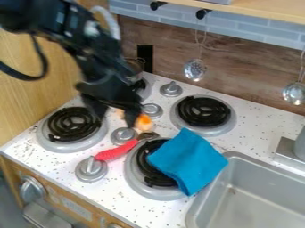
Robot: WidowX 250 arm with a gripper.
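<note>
Arm (98,58): black, with blocky, jointed housings. Small pale patches mark the upper section. Cable (43,62): black, looped, seen from here at nine o'clock. Tube (111,21): pale grey, curved, on the one-o'clock side. Claw (114,119): black, two-fingered, tapered.

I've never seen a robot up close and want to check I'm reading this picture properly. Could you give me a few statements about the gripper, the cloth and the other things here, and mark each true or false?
1. The blue cloth lies partly over a burner. True.
2. The gripper is holding the blue cloth. False: its fingers are apart, near a small orange object.
3. The red-handled utensil lies in the sink. False: it lies on the stovetop, its handle between two knobs.
4. Two metal utensils hang in front of the wall. True.
</note>
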